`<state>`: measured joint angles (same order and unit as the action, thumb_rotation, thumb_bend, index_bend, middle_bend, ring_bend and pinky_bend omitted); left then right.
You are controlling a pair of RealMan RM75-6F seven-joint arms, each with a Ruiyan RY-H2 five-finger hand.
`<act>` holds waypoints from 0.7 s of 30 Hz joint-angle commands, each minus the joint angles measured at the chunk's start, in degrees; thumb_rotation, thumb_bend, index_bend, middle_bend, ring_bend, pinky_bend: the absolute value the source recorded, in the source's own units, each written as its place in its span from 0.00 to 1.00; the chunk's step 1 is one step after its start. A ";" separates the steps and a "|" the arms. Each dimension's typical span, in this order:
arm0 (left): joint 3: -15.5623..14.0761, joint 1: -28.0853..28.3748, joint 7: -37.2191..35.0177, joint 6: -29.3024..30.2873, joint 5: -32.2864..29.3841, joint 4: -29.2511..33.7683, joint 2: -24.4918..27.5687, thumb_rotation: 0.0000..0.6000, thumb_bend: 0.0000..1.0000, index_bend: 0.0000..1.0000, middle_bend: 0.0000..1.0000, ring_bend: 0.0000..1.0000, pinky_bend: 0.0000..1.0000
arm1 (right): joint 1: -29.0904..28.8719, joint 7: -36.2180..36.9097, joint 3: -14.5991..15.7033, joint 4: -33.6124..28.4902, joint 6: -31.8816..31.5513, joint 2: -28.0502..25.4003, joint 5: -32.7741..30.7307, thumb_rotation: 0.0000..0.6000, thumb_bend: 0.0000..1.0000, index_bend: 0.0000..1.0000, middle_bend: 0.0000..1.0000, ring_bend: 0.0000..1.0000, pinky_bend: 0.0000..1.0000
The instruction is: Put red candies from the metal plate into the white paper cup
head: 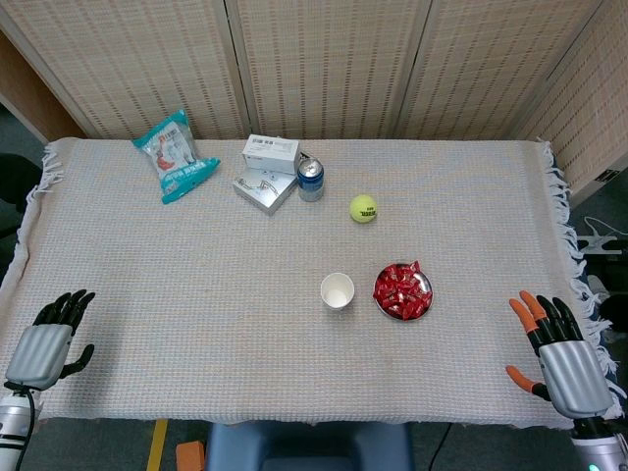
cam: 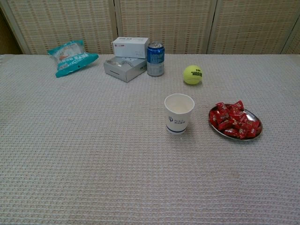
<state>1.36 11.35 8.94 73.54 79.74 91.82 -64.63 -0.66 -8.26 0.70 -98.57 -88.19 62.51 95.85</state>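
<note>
Red-wrapped candies (cam: 234, 120) are seen heaped on a small round metal plate (cam: 254, 116) on the cloth-covered table, while an upright white paper cup (cam: 178, 113) with a blue logo is stood just beside it.

This looks like a robot test room, not a home. A table (head: 196, 334) draped in a pale woven cloth with fringed edges stands against woven folding screens (head: 324, 64) that close off the space. Behind the white paper cup (cam: 179, 113), a mixed set of props sits: a snack bag (cam: 71, 56), 2 stacked boxes (cam: 127, 58), a drink can (cam: 155, 58), a tennis ball (cam: 192, 74). Yellow floor tape (head: 156, 444) shows below the table's near edge.
</note>
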 commanded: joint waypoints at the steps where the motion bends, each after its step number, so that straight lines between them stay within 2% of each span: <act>1: 0.37 0.52 0.39 -0.99 -1.02 -0.33 -0.34 1.00 0.39 0.00 0.00 0.00 0.14 | -0.87 -0.32 -0.58 -0.06 1.78 0.15 -1.59 1.00 0.09 0.00 0.00 0.00 0.00; 9: 0.44 1.13 0.95 -2.49 -2.35 -0.43 -0.72 1.00 0.39 0.00 0.00 0.00 0.14 | -3.71 0.72 -2.14 2.16 4.69 2.12 -2.43 1.00 0.09 0.00 0.00 0.00 0.00; 15: 0.40 1.31 -1.53 -3.03 -2.07 -0.82 0.08 1.00 0.39 0.00 0.00 0.00 0.14 | -10.87 -4.98 -5.70 -0.56 14.77 2.05 -6.65 1.00 0.09 0.00 0.00 0.00 0.01; 19: 0.77 1.68 -3.05 -3.98 -2.87 -1.40 0.40 1.00 0.39 0.00 0.00 0.00 0.14 | -16.27 -12.81 -8.52 -3.27 21.93 2.28 -11.46 1.00 0.09 0.00 0.00 0.00 0.11; 21: 0.90 1.88 -3.68 -4.42 -3.13 -1.64 0.54 1.00 0.39 0.00 0.00 0.00 0.14 | -19.06 -17.17 -9.59 -4.04 25.55 3.18 -14.51 1.00 0.09 0.00 0.00 0.01 0.20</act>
<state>2.18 13.13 5.42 69.27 76.73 90.29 -64.18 -15.30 -19.74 -6.48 -100.51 -67.88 64.89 85.70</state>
